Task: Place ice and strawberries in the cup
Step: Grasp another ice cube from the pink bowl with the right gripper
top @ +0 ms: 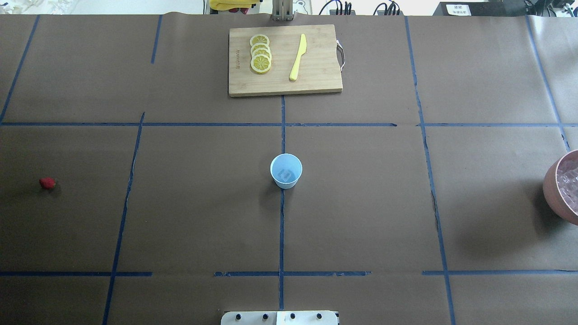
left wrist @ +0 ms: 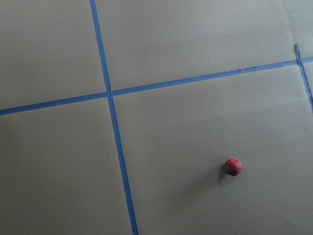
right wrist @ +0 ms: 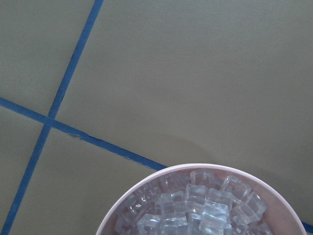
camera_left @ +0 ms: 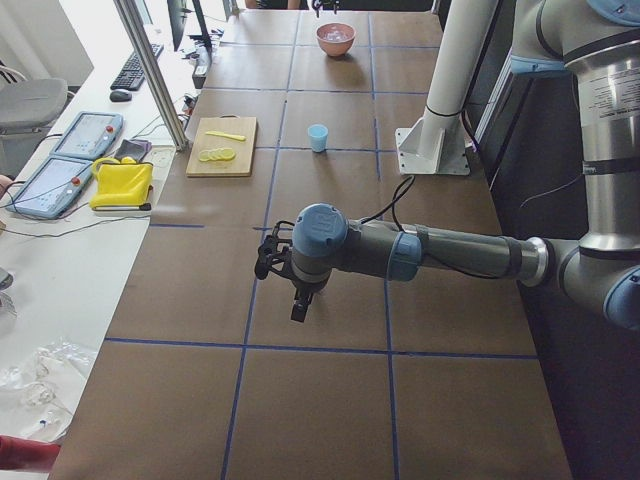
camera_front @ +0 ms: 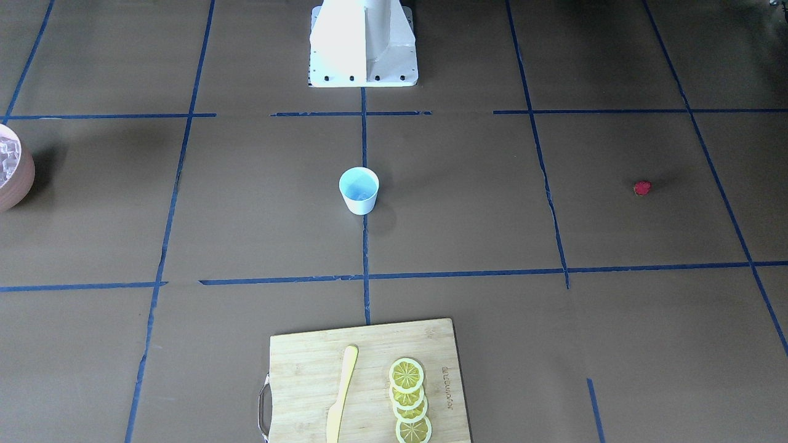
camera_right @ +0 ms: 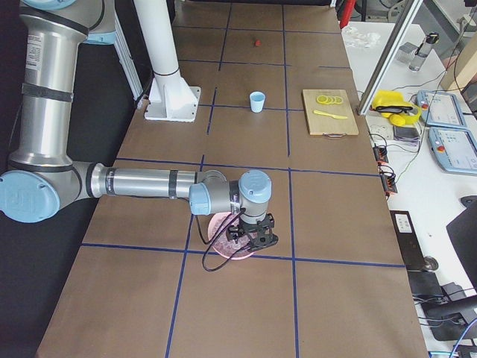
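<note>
Ice (right wrist: 195, 205) in the pinkish-brown bowl (top: 557, 198) sits under the right gripper (camera_right: 250, 240). Strawberry (left wrist: 233, 166) lies below the left gripper (camera_left: 297, 308). Neither gripper's opening is discernible.

One cup (top: 286, 169) is standing on the table (top: 361, 207); one strawberry (top: 47, 183) is lying there too; one bowl (top: 556, 192) is sitting at the table's edge, and ice cubes (right wrist: 195, 205) are piling inside it, too many and too overlapped for a sure count; one cutting board (top: 316, 83) is carrying four lemon slices (top: 261, 55), overlapping in a single row, and one yellow knife (top: 298, 58); two arms are showing, the left arm (camera_left: 450, 255) and the right arm (camera_right: 149, 181); two handheld screens (camera_left: 86, 135) are lying on the side bench.
</note>
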`<state>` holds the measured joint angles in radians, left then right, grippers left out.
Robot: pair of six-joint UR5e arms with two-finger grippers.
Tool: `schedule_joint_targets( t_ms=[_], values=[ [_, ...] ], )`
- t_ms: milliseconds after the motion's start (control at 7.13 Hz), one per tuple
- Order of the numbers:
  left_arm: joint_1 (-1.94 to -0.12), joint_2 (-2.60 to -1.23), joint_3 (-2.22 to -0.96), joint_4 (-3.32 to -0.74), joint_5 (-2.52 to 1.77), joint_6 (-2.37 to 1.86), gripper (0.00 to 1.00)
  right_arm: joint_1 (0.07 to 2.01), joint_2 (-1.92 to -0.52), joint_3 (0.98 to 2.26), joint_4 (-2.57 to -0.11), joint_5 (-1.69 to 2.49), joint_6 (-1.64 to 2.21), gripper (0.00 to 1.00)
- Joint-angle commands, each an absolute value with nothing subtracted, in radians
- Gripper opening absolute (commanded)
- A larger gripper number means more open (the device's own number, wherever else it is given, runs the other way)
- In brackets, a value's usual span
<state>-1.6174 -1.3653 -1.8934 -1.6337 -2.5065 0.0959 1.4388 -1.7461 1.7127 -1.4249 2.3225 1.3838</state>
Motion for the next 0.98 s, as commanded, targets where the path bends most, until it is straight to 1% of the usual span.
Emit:
schedule_joint_targets(
  t_ms=[0,561,842],
  values=[
    [-1.617,-1.365,-1.893,-1.635,-2.507,0.097,1.00,1.439,-1.761,1.689,-1.390,2.327,1.399,0.97],
    [-1.618,-1.365,-1.901,-1.634,-2.507,0.097,1.00,1.434,-1.770,1.666,-1.344,2.342,1.404,0.96],
    [-1.618,-1.365,-1.899,-1.635,-2.508,0.097,1.00,1.427,-1.802,1.661,-1.283,2.345,1.404,0.95]
  ],
)
